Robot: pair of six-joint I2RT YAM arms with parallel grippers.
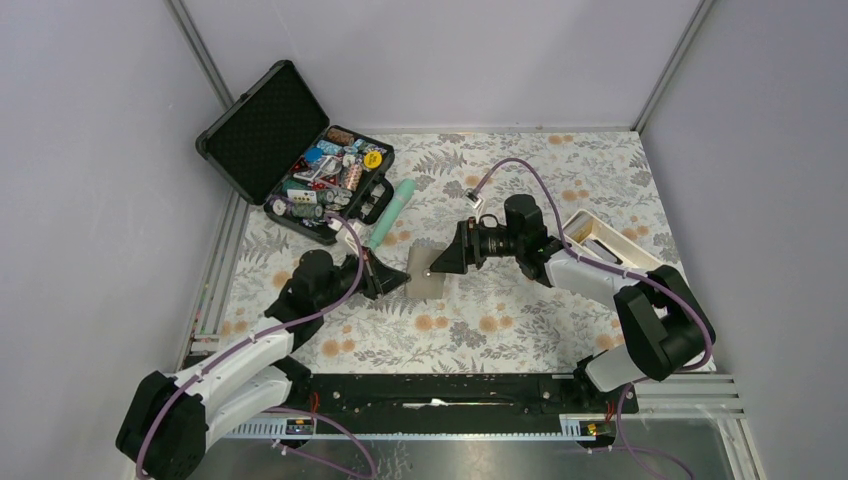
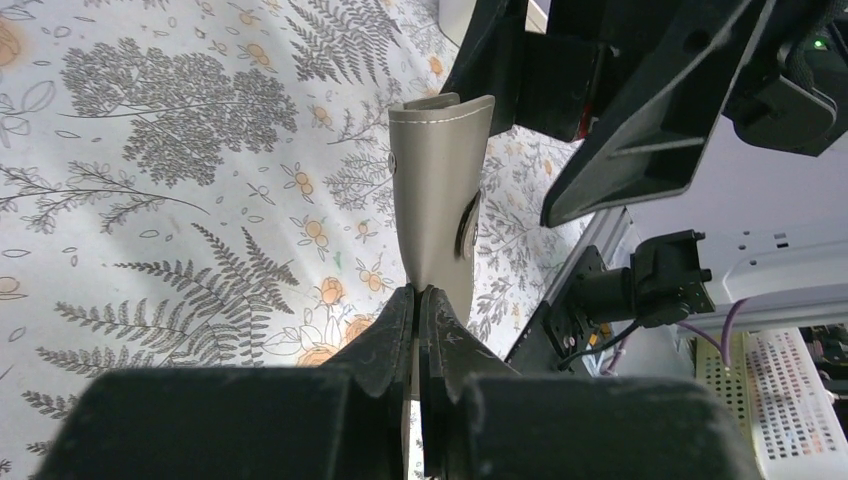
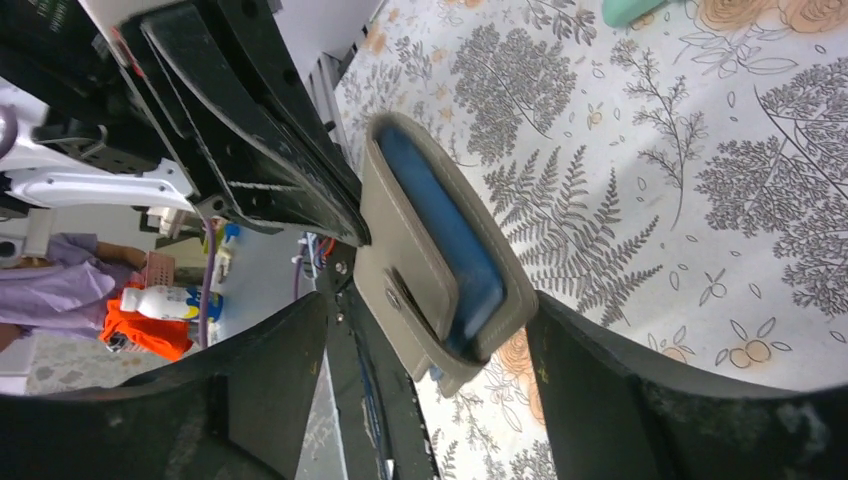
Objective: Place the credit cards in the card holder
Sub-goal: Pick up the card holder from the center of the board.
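The grey-brown card holder (image 1: 425, 270) is held flat above the flowered tablecloth, between both arms. My left gripper (image 2: 418, 295) is shut on one edge, and the holder (image 2: 440, 190) extends sideways from the fingers. A blue credit card (image 3: 440, 235) sits inside the holder (image 3: 400, 230), showing through its open mouth. My right gripper (image 3: 430, 370) is open, and the holder's near end lies between its two fingers (image 3: 620, 390). Seen from above, the right gripper (image 1: 440, 262) sits just right of the holder.
An open black hard case (image 1: 290, 150) full of small items sits at the back left. A mint-green tube (image 1: 392, 212) lies beside it. A white tray (image 1: 600, 240) is under the right arm. A metal rail (image 1: 480, 400) runs along the near edge.
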